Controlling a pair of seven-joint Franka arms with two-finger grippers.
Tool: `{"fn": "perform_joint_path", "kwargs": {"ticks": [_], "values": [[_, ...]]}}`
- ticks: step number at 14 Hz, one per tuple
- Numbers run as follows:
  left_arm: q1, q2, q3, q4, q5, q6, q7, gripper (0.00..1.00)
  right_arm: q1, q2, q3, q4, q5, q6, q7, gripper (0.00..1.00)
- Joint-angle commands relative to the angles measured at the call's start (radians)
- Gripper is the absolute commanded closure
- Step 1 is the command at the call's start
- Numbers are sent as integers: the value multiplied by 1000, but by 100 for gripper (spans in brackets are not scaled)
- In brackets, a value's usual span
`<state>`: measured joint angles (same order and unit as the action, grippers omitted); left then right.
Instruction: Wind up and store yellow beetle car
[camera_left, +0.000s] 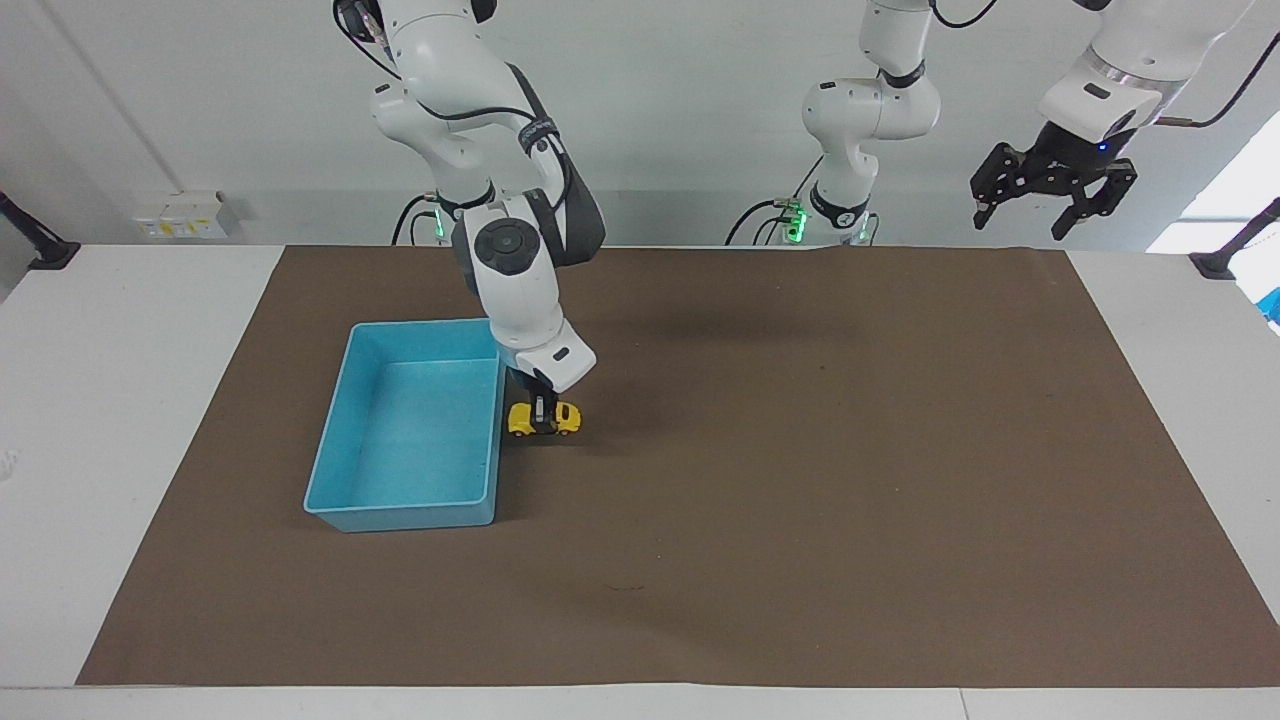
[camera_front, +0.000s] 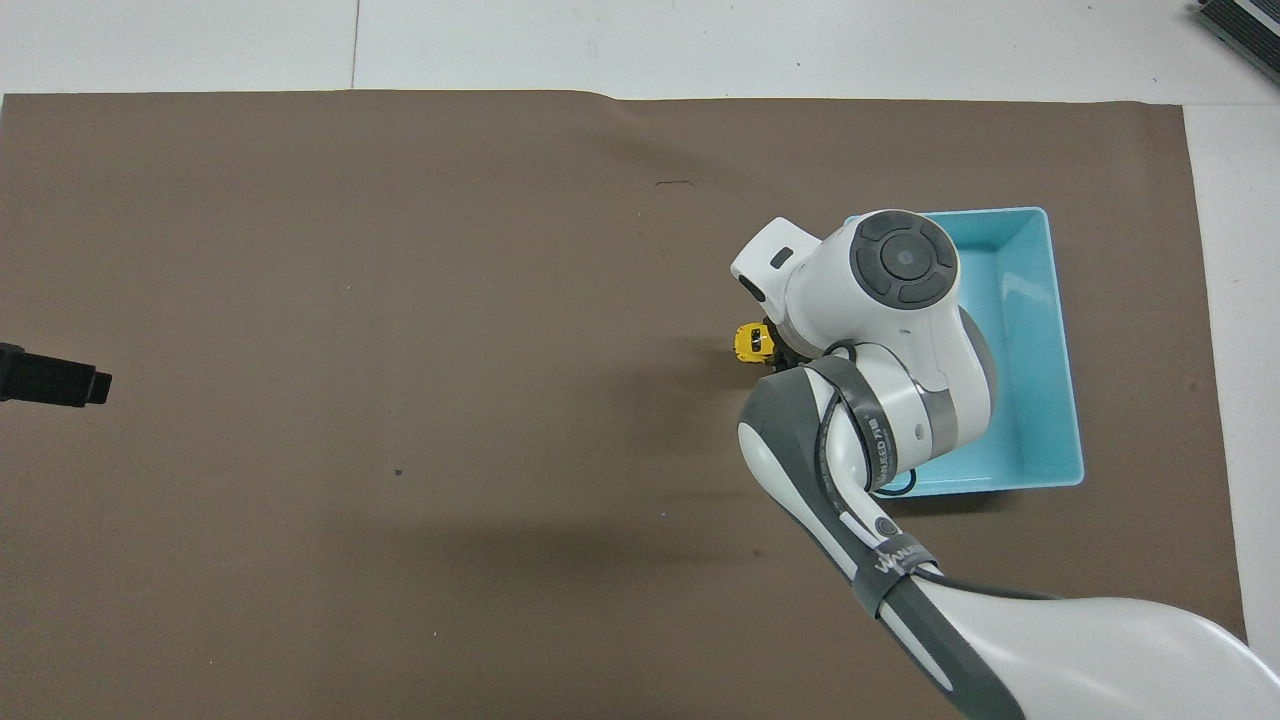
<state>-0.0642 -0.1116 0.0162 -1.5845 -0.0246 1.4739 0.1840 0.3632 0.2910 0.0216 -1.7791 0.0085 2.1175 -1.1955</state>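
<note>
Right tool (camera_left: 541, 411) clamped on yellow beetle car (camera_left: 543, 418)

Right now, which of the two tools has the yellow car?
The right tool, down beside the light-blue tray, is shut on the yellow beetle car. The left tool waits open, high over its end of the table.
</note>
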Motion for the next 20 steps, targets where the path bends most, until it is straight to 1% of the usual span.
{"fn": "perform_joint_path", "kwargs": {"ticks": [1,3,4,8,11,13,15,18,20], "values": [[9,1,-5,11,6,-20,-9,0,-16,-30,0,33,-18,-91,10,100],[9,1,-7,11,6,-20,-9,0,-23,-59,-11,32,-22,-129,-12,100],[9,1,-7,11,6,-20,-9,0,-45,-64,-11,30,-22,-140,-33,100],[9,1,-5,11,6,-20,-9,0,-134,-76,-9,26,-22,-149,-151,100],[9,1,-7,11,6,-20,-9,0,-171,-81,-11,7,-22,-154,-225,100],[9,1,-5,11,6,-20,-9,0,-216,-96,-11,-26,-21,-154,-292,100],[9,1,-7,11,6,-20,-9,0,-230,-124,-11,-81,-21,-148,-317,100],[9,1,-5,11,6,-20,-11,0,-248,-162,-12,-157,-22,-104,-322,100],[9,1,-7,11,6,-20,-9,0,-274,-185,-12,-213,-22,-52,-355,100]]}}
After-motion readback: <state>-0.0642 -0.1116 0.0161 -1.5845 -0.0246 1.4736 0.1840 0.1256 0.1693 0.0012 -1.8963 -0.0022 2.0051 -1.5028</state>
